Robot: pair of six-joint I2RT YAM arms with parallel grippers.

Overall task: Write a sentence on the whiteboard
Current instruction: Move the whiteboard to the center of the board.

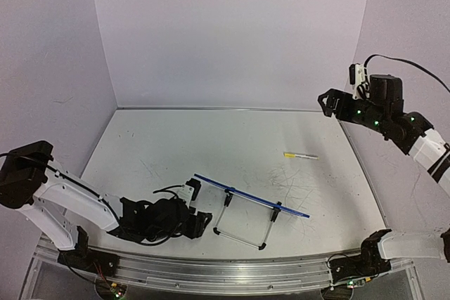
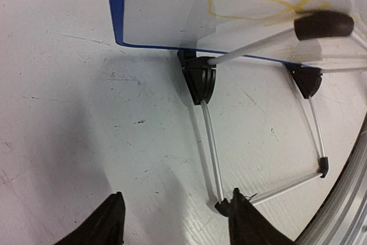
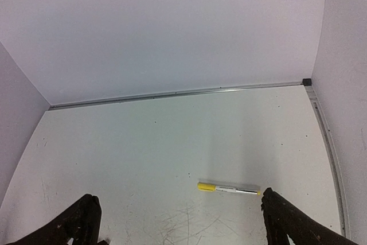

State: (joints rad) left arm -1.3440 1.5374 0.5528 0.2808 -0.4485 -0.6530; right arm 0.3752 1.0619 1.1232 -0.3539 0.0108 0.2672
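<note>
The small rectangular white board with a thin dark-blue frame (image 1: 249,195) stands propped on a wire stand with black joints, close to the desk's near edge, about midway along it. Thin yellow handwritten strokes (image 2: 246,15) mark its face; they are only partly visible and illegible.

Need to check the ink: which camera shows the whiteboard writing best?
Left wrist: yellow strokes show close up on the whiteboard, though cropped at the picture's top. Top external sees the whiteboard nearly edge-on, with no writing visible. Right wrist shows neither.
</note>
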